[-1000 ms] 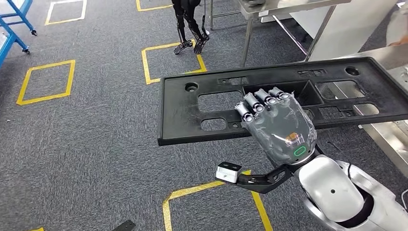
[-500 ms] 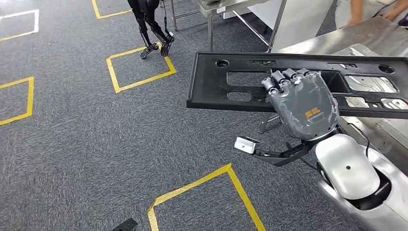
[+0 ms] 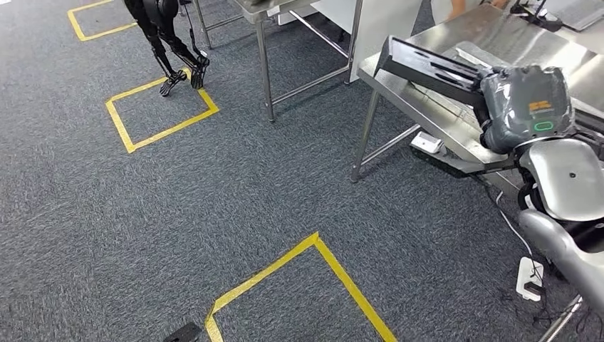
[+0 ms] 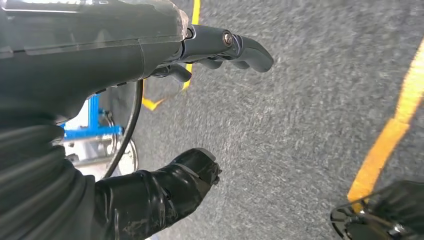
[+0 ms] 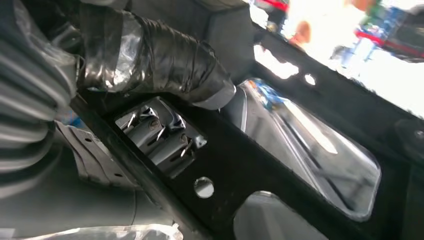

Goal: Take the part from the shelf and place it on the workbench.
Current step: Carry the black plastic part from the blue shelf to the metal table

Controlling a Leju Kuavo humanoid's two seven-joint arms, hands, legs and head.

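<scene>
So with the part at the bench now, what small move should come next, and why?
Probably lower it flat onto the steel workbench: the right hand holds the long black plastic panel tilted over the benchtop, one end raised, not yet resting.

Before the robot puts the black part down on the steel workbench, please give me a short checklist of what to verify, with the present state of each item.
1. Right hand holds the black part: ok; in the right wrist view the thumb lies against the panel.
2. Part is over the workbench: ok, it hangs above the steel top, tilted.
3. Part rests flat on the bench: not ok, one end is raised.
4. Landing spot is free: not ok, a shiny metal part lies on the bench under the black part.
5. Left hand is free and out of the way: ok, it holds nothing and hangs over the carpet.
6. Person at the far side of the bench is clear: cannot tell.
</scene>
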